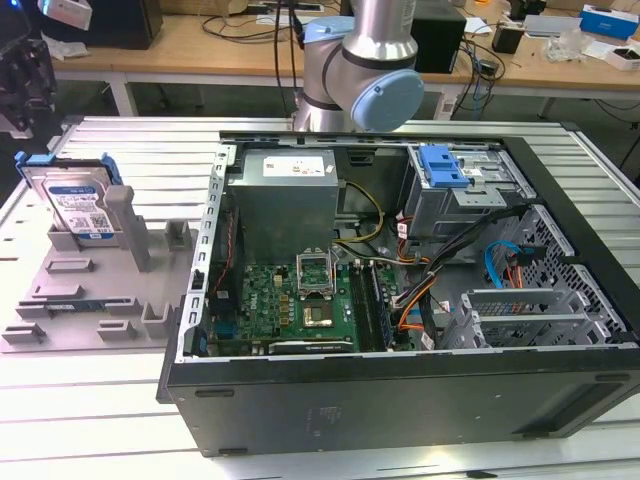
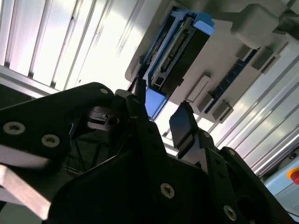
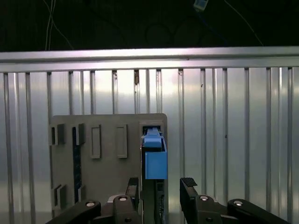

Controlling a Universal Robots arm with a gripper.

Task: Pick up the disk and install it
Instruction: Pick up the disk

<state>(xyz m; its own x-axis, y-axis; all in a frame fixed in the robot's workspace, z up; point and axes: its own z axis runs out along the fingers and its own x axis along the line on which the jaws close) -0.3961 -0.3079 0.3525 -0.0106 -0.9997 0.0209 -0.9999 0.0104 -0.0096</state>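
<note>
The disk (image 1: 75,205) stands on edge in a grey fixture (image 1: 90,290) at the exterior view's left. It is a silver drive with a white-and-blue label in a bright blue bracket. My gripper (image 1: 22,110) hangs as a dark shape just above and behind it, at the exterior view's left edge. In both wrist views the black fingers (image 3: 189,189) are spread apart, with the disk's blue bracket end (image 3: 154,158) lined up in the gap beyond them. The gripper (image 2: 159,112) is open and holds nothing, and the disk (image 2: 177,51) sits apart from the fingertips.
An open computer case (image 1: 400,400) lies on the ribbed metal table (image 1: 100,420), at the exterior view's right of the fixture. Inside are a motherboard (image 1: 290,300), a power supply (image 1: 285,195), a drive cage with a blue latch (image 1: 443,168) and a blue cable (image 1: 492,262). Cluttered benches stand behind.
</note>
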